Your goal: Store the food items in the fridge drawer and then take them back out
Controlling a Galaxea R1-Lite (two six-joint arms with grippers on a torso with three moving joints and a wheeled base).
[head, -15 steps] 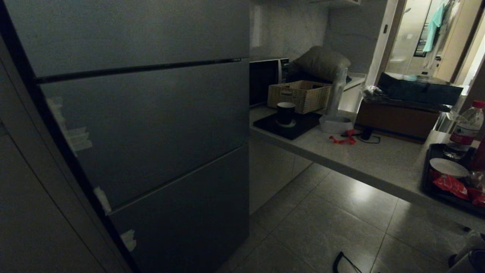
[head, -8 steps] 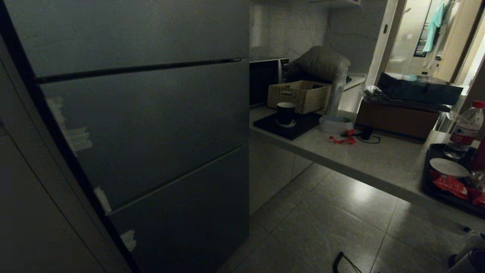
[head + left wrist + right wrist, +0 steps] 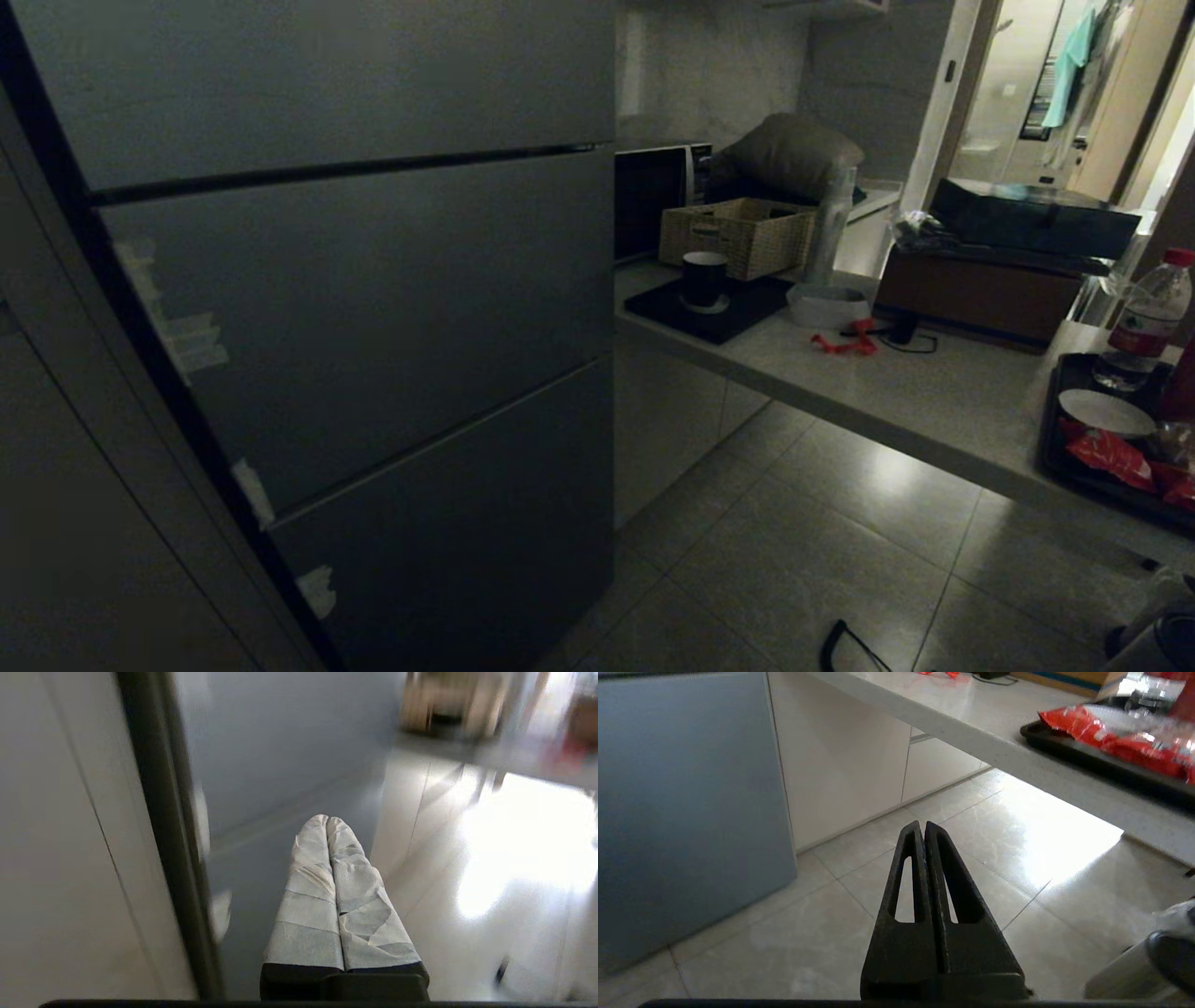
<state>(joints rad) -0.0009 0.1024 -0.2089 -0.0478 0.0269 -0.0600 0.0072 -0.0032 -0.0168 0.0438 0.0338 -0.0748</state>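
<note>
Head view: dim kitchen, grey counter [image 3: 934, 392].

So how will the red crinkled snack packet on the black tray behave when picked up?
The red crinkled snack packet on the black tray looks like thin film, so probably light and floppy. Its glossy surface may slip between fingers. Its contents might crush if squeezed hard.

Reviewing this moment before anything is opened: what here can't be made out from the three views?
- Fridge drawer: in no view; the closed fridge doors hide the inside.
- Food items: red packets on the black tray are cut off by the head view's right edge; their number is unclear.
- Left gripper, right gripper: shut, empty; the head view shows neither arm.
- Counter: blurred in the left wrist view.
</note>
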